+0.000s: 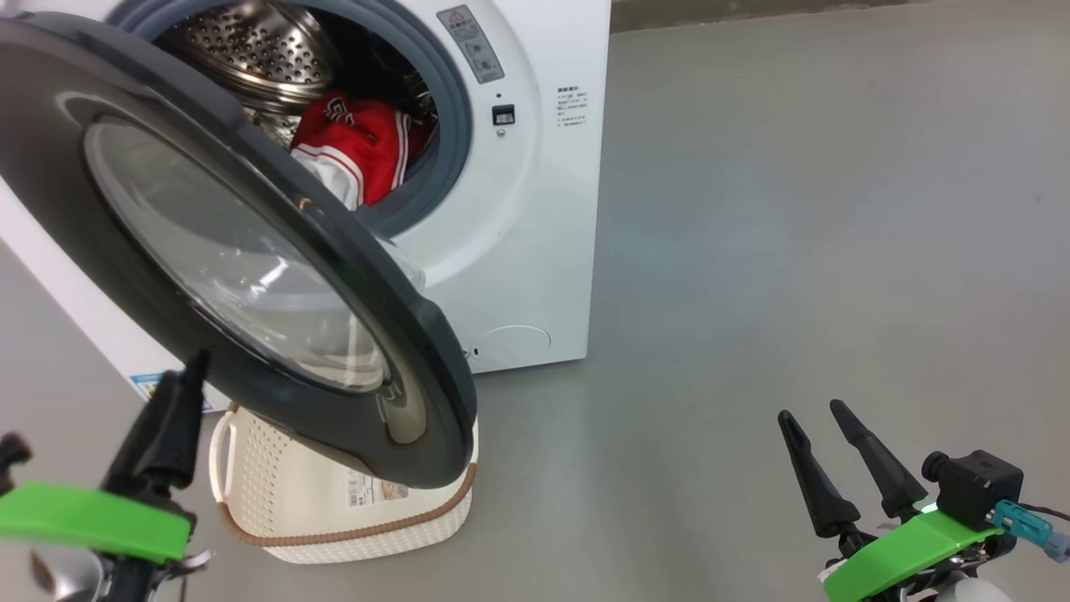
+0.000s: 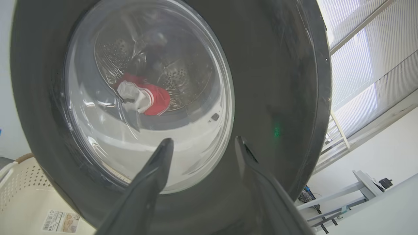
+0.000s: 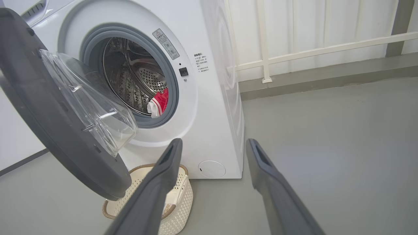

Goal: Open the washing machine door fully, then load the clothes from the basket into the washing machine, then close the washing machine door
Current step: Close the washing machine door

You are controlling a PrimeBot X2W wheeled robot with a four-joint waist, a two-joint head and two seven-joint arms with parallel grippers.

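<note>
My left gripper (image 2: 202,140) has its two fingers spread, with nothing between them. They point at the outer face of the washing machine door (image 1: 226,251), one tip before the lower part of its clear glass and the other before the black ring. I can't tell whether either tip touches the door. My right gripper (image 1: 809,410) is also parted and empty. It hangs well off to the right of the door, above the grey floor (image 1: 794,209), with its fingers aimed towards the right edge of the washing machine's body.

The door itself stands swung out at an angle, partly open, and its bulging glass bowl faces back towards the opening. Behind the door, the clothes (image 1: 359,150) lie at the front of the perforated steel drum (image 1: 251,50). They are a red bundle with white-and-black trim, resting just inside the grey rubber gasket (image 1: 456,109) of the washing machine (image 1: 535,209). Through the door's glass, in my left wrist view, I see the same red heap. Directly under the door's lower edge the basket (image 1: 351,530) sits on the floor, showing its brown rim and the sticker (image 2: 60,221) on its inner bottom.
</note>
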